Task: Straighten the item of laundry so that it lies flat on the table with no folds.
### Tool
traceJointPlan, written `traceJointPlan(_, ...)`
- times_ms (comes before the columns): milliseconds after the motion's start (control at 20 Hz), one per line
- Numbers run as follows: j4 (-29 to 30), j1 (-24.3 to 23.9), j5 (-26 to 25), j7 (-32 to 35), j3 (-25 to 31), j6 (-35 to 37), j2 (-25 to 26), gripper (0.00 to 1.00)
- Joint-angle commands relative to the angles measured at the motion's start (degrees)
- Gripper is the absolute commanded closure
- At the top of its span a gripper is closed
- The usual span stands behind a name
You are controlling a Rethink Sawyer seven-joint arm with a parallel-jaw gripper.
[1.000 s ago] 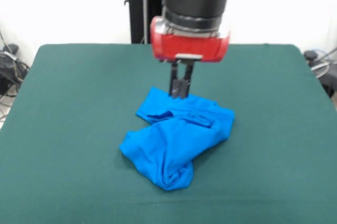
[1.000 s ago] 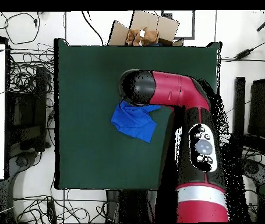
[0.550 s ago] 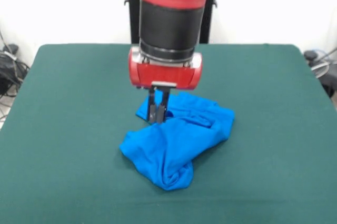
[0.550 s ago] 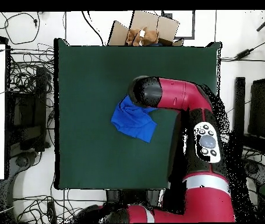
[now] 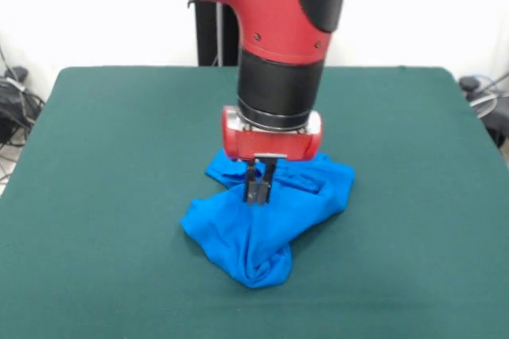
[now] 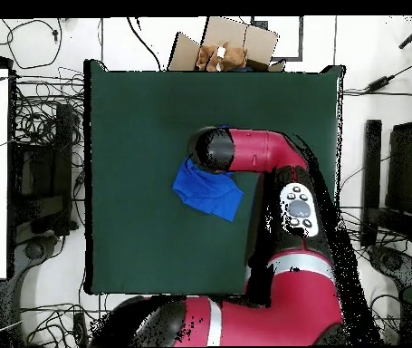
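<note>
Shirt status: crumpled, not flat. It lies in a bunched heap near the middle of the table, directly beneath and in front of the claw. In the front view, thick folds run through the heap; one lobe bulges out below the claw toward the near edge, and another spreads to the claw's side under the red wrist housing. No sleeves, hem or printed lettering can be identified, so the garment appears to be doubled over on itself. In the overhead view, the shirt shows as a compact irregular patch partly covered by the arm, with green cloth exposed on all sides. Claw state: the two dark fingers hang close together with their tips in the air above the heap; no fabric is pinched between them. Progress assessment: little or none of the task is complete. Remaining work, as judged: lift or drag the layers apart, spread the body and sleeves, and remove every fold.
</note>
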Motion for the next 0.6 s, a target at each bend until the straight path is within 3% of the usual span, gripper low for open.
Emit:
traceJointPlan(50, 1.5, 3.1, -2.1, 9.6, -1.4, -4.0, 2.8, 1.00)
traceJointPlan(600, 0.5, 1.6, -1.3, 6.4, 0.4, -5.6, 6.0, 1.00)
